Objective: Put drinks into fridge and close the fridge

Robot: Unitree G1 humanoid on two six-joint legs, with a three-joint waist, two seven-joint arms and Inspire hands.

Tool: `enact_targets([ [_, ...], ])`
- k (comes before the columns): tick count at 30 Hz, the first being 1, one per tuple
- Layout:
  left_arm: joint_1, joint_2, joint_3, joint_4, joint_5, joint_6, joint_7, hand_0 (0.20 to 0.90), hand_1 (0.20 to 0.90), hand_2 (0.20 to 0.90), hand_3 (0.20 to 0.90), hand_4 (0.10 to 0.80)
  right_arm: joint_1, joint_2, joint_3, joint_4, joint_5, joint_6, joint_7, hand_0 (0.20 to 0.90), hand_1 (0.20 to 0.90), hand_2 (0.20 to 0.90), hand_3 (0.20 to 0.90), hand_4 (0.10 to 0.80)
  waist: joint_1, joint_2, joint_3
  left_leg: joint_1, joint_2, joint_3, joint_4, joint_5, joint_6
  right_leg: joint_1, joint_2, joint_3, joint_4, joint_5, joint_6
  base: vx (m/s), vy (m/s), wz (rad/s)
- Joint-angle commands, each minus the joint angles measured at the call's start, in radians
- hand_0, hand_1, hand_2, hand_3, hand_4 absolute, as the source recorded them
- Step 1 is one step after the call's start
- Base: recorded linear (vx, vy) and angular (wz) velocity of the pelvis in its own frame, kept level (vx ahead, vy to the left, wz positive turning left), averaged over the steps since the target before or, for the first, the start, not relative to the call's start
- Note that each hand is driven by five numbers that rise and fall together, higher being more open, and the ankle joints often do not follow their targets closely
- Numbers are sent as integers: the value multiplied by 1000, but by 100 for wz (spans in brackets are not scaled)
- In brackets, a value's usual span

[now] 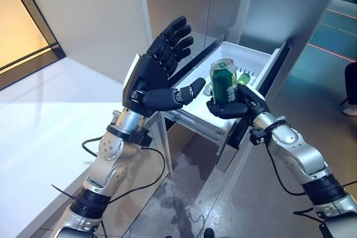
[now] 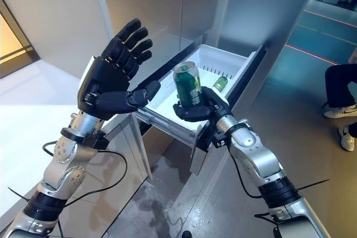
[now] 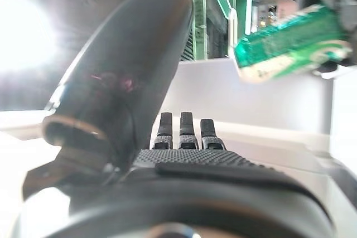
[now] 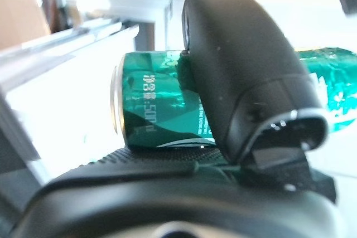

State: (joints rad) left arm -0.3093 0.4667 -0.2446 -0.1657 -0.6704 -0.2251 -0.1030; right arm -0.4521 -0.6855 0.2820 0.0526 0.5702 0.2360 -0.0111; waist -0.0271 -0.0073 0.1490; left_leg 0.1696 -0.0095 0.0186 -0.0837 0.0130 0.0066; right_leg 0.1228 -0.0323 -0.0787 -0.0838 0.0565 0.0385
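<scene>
Right hand closed around green can, thumb across its side, can nearly upright over front edge of open white drawer. Best to move further over drawer, lower until can base meets drawer floor, then loosen fingers slowly, keeping clear of small green drink already lying inside. Left hand raised beside drawer, fingers spread, holding nothing. Fridge front grey, behind drawer.

drawer: open from above, white floor mostly free | obstacles: green bottle at 1 o'clock corner, left hand raised at 9 o'clock side
</scene>
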Motion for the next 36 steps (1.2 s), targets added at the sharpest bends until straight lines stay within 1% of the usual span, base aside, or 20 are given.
enact_targets([
  [1,-35,-9,-24,34,-28,-4,-48,900,900,900,900,800,-320,-67,-150,8,30,-186,-62,300,300,300,200,100,35,-38,-93,-27,-62,-45,87,-107,27,-8,41,-28,152,-157,-4,67,25,4],
  [5,33,-33,-56,85,-98,102,-127,900,900,900,900,800,-429,-117,-118,130,41,-185,-100,300,300,300,200,100,69,-39,-87,-37,-65,-60,100,-110,27,-8,36,-50,160,-163,-8,73,24,7],
  [7,84,-40,-89,111,-150,193,-191,900,900,900,900,800,-499,-149,-88,214,30,-177,-109,300,300,300,200,100,88,-40,-83,-35,-67,-69,103,-118,25,-2,36,-61,166,-175,-12,132,18,21],
  [9,140,-39,-127,138,-170,258,-249,900,900,900,900,800,-569,-181,-48,335,19,-182,-96,300,300,300,200,100,107,-42,-78,-37,-66,-71,107,-117,21,1,34,-74,172,-181,-14,140,27,22],
  [12,219,-3,-208,164,-187,284,-279,900,900,900,900,800,-685,-244,25,534,3,-194,-68,300,300,300,200,100,139,-42,-65,-56,-65,-78,124,-112,17,-3,27,-96,187,-187,-19,88,39,23],
  [14,246,19,-236,180,-171,310,-296,900,900,900,900,800,-734,-275,56,626,-26,-201,-62,300,300,300,200,100,161,-39,-48,-77,-67,-89,141,-111,17,-14,20,-115,202,-191,-22,2,17,30],
  [16,260,48,-274,216,-123,305,-330,900,900,900,900,800,-785,-297,95,705,-37,-216,-67,300,300,300,200,100,179,-37,-26,-108,-70,-100,153,-106,18,-37,17,-125,218,-192,-26,-53,-6,43],
  [18,273,71,-289,240,-91,313,-348,900,900,900,900,800,-829,-316,131,752,-42,-216,-64,300,300,300,200,100,192,-29,-5,-135,-72,-106,162,-99,20,-60,16,-134,229,-191,-31,-43,-1,40],
  [20,286,90,-305,284,-60,300,-353,900,900,900,900,800,-849,-323,156,775,-53,-200,-67,300,300,300,200,100,200,-25,16,-155,-74,-108,168,-92,21,-77,15,-137,237,-191,-34,-25,1,22],
  [22,292,88,-316,325,-41,295,-339,900,900,900,900,800,-862,-316,168,799,-75,-192,-69,300,300,300,200,100,205,-21,31,-172,-75,-110,174,-89,22,-91,15,-138,245,-192,-36,-46,-4,20],
  [24,291,90,-323,400,8,271,-312,900,900,900,900,800,-867,-309,178,832,-126,-177,-61,300,300,300,200,100,210,-17,56,-195,-77,-111,183,-85,24,-115,13,-138,259,-194,-39,-85,-18,13],
  [25,286,81,-332,469,43,242,-282,900,900,900,900,800,-869,-299,189,851,-153,-168,-61,300,300,300,200,100,212,-14,78,-216,-76,-110,190,-80,26,-136,13,-135,272,-195,-42,-112,-28,21],
  [27,278,62,-318,567,95,220,-225,900,900,900,900,800,-863,-291,189,869,-182,-146,-59,300,300,300,200,100,214,-10,106,-238,-77,-111,200,-75,29,-160,14,-131,288,-194,-45,-76,-23,15],
  [28,276,59,-317,580,103,219,-213,900,900,900,900,800,-861,-290,187,870,-189,-141,-58,300,300,300,200,100,214,-9,108,-240,-77,-111,201,-75,29,-164,14,-130,291,-195,-45,-44,-23,4],
  [29,273,40,-291,664,153,198,-141,900,900,900,900,800,-853,-285,185,883,-211,-110,-59,300,300,300,200,100,217,-8,126,-258,-77,-110,209,-71,30,-181,14,-127,299,-194,-46,-57,-32,4],
  [30,271,29,-267,716,194,180,-106,900,900,900,900,800,-848,-280,180,884,-225,-92,-67,300,300,300,200,100,219,-8,140,-270,-77,-110,214,-68,31,-193,14,-126,304,-191,-46,-72,-46,3],
  [33,262,20,-208,792,283,163,-17,900,900,900,900,800,-833,-276,174,893,-268,-46,-70,300,300,300,200,100,224,-8,175,-310,-77,-109,233,-60,32,-230,15,-124,320,-181,-47,-90,-51,4],
  [34,262,21,-201,798,287,165,-2,900,900,900,900,800,-832,-277,174,892,-273,-39,-69,300,300,300,200,100,225,-8,179,-316,-77,-110,236,-58,32,-236,14,-124,323,-180,-47,-92,-29,1],
  [36,261,21,-165,828,324,168,50,900,900,900,900,800,-818,-280,176,891,-325,-21,-67,300,300,300,200,100,227,-5,203,-345,-77,-107,252,-54,34,-267,13,-123,340,-173,-46,-112,-18,1],
])
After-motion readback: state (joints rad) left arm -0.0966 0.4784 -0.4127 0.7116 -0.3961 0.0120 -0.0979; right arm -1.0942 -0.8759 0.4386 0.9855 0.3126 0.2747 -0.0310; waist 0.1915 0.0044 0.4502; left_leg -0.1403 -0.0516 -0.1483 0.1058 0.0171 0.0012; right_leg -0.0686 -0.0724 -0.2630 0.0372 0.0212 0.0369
